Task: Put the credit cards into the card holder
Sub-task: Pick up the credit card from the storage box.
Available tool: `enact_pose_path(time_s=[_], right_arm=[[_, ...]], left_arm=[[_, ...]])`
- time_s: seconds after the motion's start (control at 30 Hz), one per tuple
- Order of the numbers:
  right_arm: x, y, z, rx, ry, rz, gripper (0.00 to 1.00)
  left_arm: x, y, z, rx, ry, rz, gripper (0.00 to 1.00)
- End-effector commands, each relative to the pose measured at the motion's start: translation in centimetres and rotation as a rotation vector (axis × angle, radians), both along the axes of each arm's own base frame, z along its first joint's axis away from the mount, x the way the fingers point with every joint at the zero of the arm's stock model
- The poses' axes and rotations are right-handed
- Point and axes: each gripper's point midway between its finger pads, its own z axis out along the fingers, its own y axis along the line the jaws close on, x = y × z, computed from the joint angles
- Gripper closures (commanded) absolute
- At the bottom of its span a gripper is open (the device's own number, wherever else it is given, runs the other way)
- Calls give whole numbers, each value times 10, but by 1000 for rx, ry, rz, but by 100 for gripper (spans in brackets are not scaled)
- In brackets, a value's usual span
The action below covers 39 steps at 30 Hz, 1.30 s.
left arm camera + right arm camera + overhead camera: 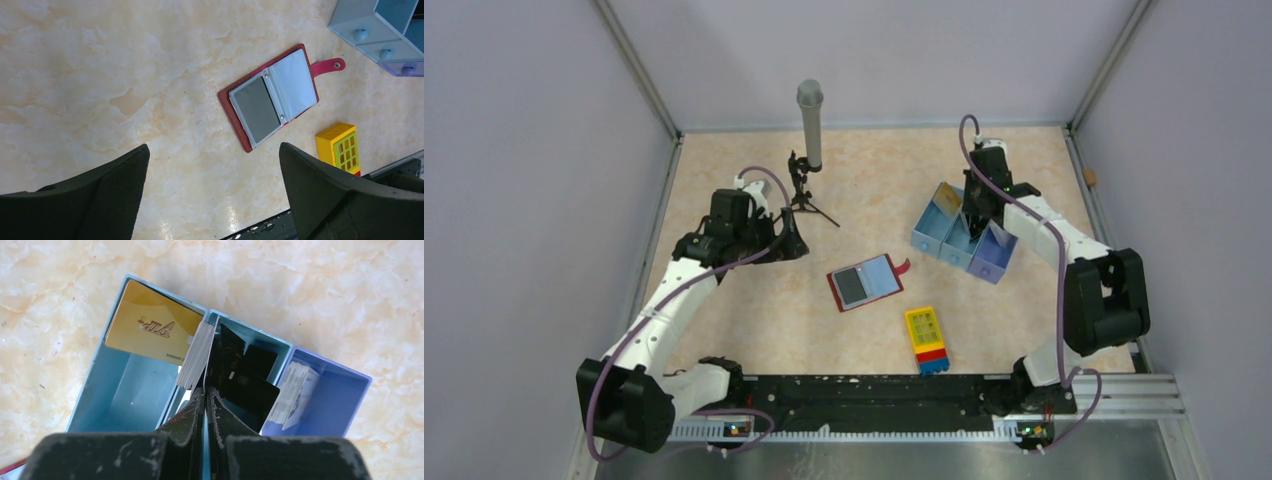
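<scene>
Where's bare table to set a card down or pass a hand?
Widest bare patch: between the left arm and the card holder. Also bare: far strip between tripod and tray. Crowded: card holder, tray and block sit close together.

Walls: pale lilac-grey panels [874, 60] are set on three sides.
Table: a beige marbled top [774, 320] is evenly lit.
</scene>
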Motion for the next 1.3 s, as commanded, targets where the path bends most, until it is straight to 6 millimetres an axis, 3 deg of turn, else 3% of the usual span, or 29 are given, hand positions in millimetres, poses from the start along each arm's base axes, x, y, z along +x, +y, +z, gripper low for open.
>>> enact_pose_path(time_s=[0.0, 0.2, 0.33, 0.5, 0.7, 0.97, 1.27], right_arm=[[8, -6, 47, -11, -113, -23, 100], [-4, -20, 59, -63, -120, -61, 100], [-18, -26, 78, -66, -152, -57, 100], [-40, -12, 108, 16, -214, 49, 100], [-71, 48, 125, 259, -238, 345, 100], [-130, 130, 142, 607, -190, 811, 100], [-199, 197, 159, 843, -115, 1194, 100]], left_arm=[[1, -2, 1, -9, -24, -29, 1], [-1, -6, 4, -25, -33, -55, 1], [-4, -13, 11, -64, -65, -85, 2], [-10, -26, 28, -177, -127, -95, 2], [-19, -50, 47, -372, -202, -133, 3], [-44, -98, 75, -594, -286, -354, 3], [-69, -138, 107, -732, -354, -547, 2]])
